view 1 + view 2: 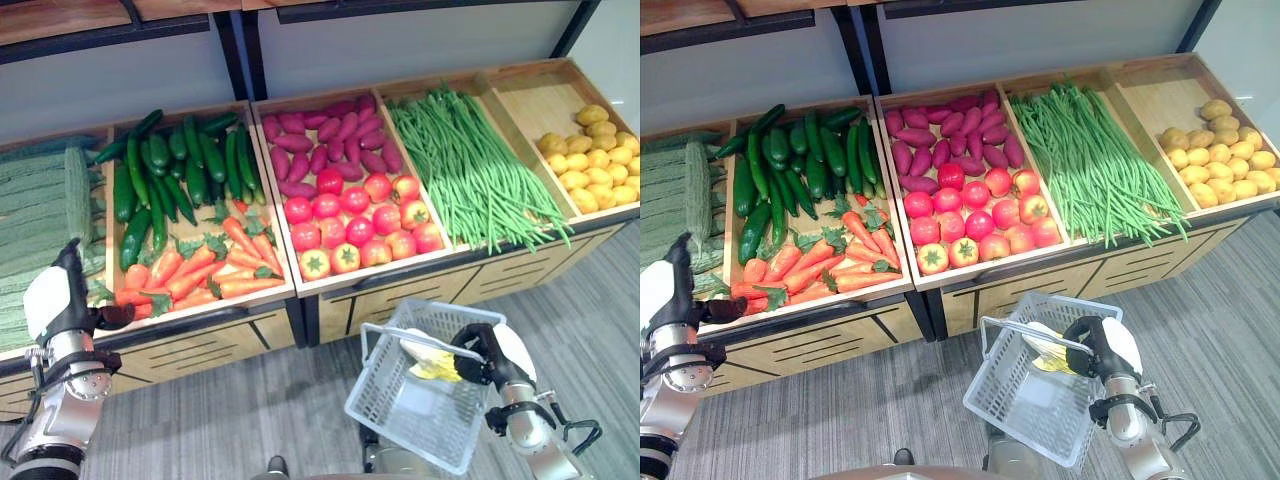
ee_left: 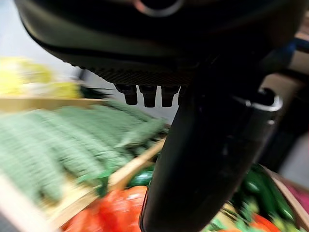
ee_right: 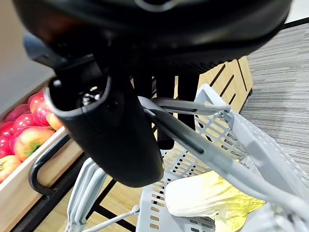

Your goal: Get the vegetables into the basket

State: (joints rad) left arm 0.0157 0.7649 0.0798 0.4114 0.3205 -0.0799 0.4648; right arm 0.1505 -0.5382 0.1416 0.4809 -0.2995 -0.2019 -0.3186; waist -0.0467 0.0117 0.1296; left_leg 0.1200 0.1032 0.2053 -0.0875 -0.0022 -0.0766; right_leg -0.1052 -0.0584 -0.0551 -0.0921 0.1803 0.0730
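- While your right hand [image 1: 478, 362] hangs low in front of the display stand [image 1: 400, 290], its fingers are curled round the basket handle [image 3: 203, 145], so the pale grey basket [image 1: 400, 420] hangs tilted from that grip above the grey floor [image 1: 590, 330].
- Inside the basket you already have one pale leafy vegetable [image 3: 207, 198], white and yellow-green, lying against the mesh wall.
- Your left hand [image 1: 85, 300] sits at the front edge of the stand, just before the carrots [image 1: 205, 270]. In its wrist view the thumb juts forward and short fingertips [image 2: 147, 94] show above it; I cannot tell whether the fingers are bent or straight, and nothing shows in its grasp.
- The rest of the vegetables lie in the wooden bins: ridged green gourds [image 1: 45, 220] at the far left, cucumbers [image 1: 175, 165] behind the carrots, purple sweet potatoes [image 1: 325, 140] behind the tomatoes [image 1: 360, 225], a wide spread of green beans [image 1: 470, 165], and yellow potatoes [image 1: 590, 155] at the far right.
- The basket hangs in front of the tomato and bean bins, apart from the stand's edge.
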